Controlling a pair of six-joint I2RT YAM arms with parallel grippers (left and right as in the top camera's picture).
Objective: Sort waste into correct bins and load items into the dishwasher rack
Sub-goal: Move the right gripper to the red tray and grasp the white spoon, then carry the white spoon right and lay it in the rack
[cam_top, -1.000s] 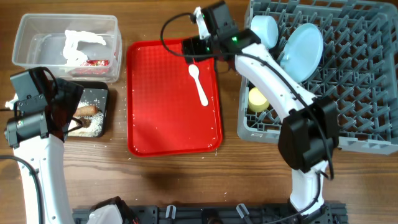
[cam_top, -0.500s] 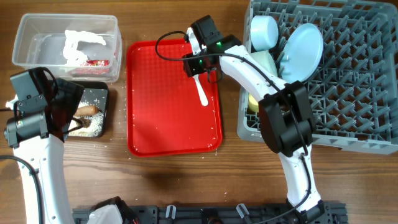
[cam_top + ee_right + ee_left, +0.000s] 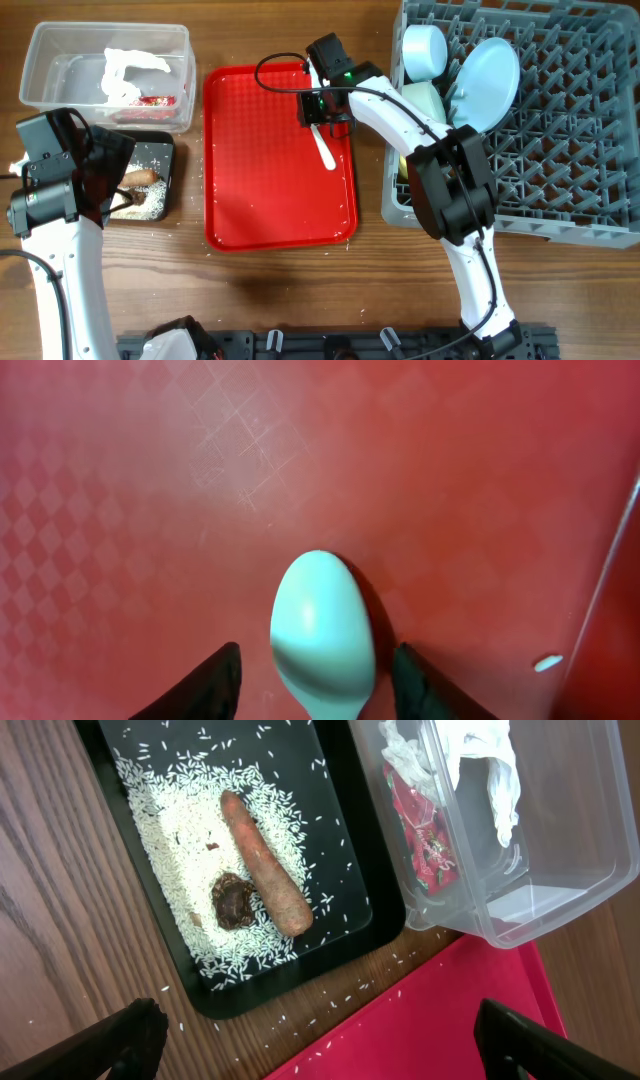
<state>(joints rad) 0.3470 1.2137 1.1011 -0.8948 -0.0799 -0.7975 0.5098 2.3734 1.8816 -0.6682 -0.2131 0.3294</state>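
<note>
Left of the red tray [image 3: 270, 200], the left end effector [image 3: 320, 1055] hangs wide open and empty over the near edge of the black tray [image 3: 240, 1005], where it was a second ago. That tray holds rice [image 3: 170, 830], a carrot [image 3: 265, 865] and a lump [image 3: 232, 902].

On the red tray's far right part lies the spoon [image 3: 325, 150]. The right end effector [image 3: 318, 690] has swung in from the tray's far edge and dropped over the spoon's bowl. Its jaws have drawn in to straddle the bowl, with a sliver of red on each side, so it is not yet gripping. The spoon looks like the last item on the red tray, and its pickup seems to be starting.

Beyond the tray's left side, the tub [image 3: 40, 90] holds the tissue [image 3: 480, 760] and wrapper [image 3: 420, 840]. To the tray's right, the rack carries the plate [image 3: 487, 80] and a bowl [image 3: 425, 48].

From overhead, the end effector hides the spoon's bowl. The wrist view cuts off the handle and the fingertips' lower ends. The right arm largely hides the cup [image 3: 408, 168].
</note>
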